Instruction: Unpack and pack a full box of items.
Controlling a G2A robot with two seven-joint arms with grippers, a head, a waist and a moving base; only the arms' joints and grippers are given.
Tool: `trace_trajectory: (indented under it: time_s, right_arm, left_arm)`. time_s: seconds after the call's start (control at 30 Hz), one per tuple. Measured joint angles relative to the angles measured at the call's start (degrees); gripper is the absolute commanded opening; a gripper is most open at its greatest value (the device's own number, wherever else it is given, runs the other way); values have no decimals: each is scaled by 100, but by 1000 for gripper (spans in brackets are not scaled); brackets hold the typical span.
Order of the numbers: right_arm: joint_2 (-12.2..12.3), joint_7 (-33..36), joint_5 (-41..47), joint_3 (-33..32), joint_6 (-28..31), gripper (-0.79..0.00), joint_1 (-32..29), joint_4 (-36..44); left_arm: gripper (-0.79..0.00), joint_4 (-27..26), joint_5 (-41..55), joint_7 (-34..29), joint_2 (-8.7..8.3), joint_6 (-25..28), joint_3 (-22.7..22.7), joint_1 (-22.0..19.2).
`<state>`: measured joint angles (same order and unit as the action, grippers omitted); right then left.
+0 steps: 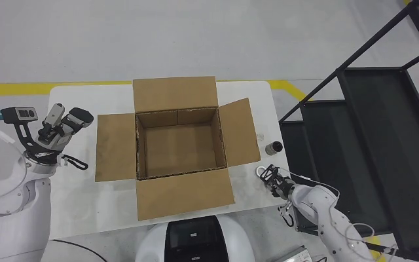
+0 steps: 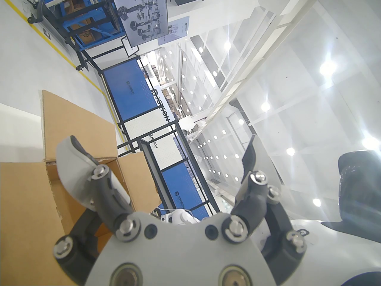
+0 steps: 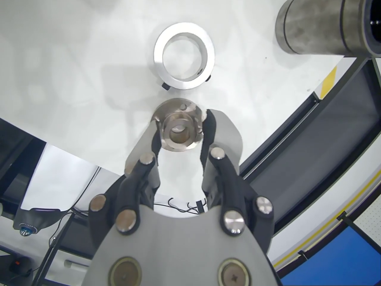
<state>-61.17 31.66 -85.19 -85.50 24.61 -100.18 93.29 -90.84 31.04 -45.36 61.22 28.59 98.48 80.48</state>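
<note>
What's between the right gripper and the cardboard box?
A silver ring lies there, ahead of the right gripper and its metal flange; top view shows it.

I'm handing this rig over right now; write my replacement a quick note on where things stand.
Left claw: open, empty, at the table's left end.
Right claw: shut on a flanged metal bushing near the table's right edge.
Cardboard box: mid-table, flaps open, nothing inside.
Metal collar ring lies close beside the bushing; dark metal cylinder stands right of the box.
Done: box looks unpacked.
Left: repack bushing, ring, cylinder.
</note>
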Motion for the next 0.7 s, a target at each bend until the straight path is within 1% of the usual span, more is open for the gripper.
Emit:
trace_trajectory:
  time_s: [0.07,0.17,0.3,0.4,0.43,0.47,0.5,0.53,0.57,0.6,0.67,0.7]
  right_arm:
    - [7,-44,12,-49,-1,0,-21,30]
    - [34,-314,9,-233,10,0,-191,265]
    - [91,-822,-88,-609,181,0,-680,704]
    - [118,-984,-23,-855,322,0,-957,820]
    - [123,-1002,16,-913,353,-102,-1006,817]
    - [127,-1017,69,-959,380,-274,-1040,798]
    - [128,-1035,173,-1004,418,-397,-1062,751]
    - [129,-1036,243,-1025,453,-474,-1064,713]
    - [131,-1028,296,-1031,499,-517,-1052,674]
    - [130,-1026,386,-1022,550,-542,-1015,611]
    - [126,-992,508,-965,614,-545,-923,509]
    - [119,-968,607,-912,639,-533,-845,440]
  left_arm:
    - [0,0,0,0,0,0,0,0]
    - [0,0,0,0,0,0,0,0]
    - [0,0,0,0,0,0,0,0]
    - [0,0,0,0,0,0,0,0]
    - [0,0,0,0,0,0,0,0]
    - [0,0,0,0,0,0,0,0]
    - [0,0,0,0,0,0,0,0]
    - [0,0,0,0,0,0,0,0]
    - [0,0,0,0,0,0,0,0]
    - [0,0,0,0,0,0,0,0]
    - [0,0,0,0,0,0,0,0]
    - [0,0,0,0,0,0,0,0]
